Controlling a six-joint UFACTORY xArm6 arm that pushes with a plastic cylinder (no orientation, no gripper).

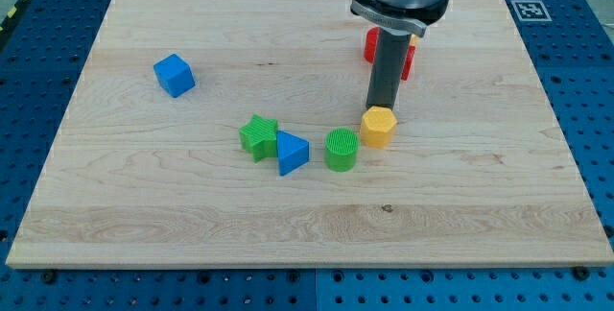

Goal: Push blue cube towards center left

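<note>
The blue cube (174, 74) sits at the view's upper left of the wooden board (144, 205). My tip (382, 107) is at the lower end of the dark rod, right of the board's middle, touching or just behind the top of the yellow hexagonal block (378, 127). The tip is far to the right of the blue cube.
A green star (258, 136), a blue triangular block (292, 151) and a green cylinder (341, 149) lie in a row left of the yellow block. A red block (369, 47) is partly hidden behind the rod. A marker tag (530, 10) is at the top right corner.
</note>
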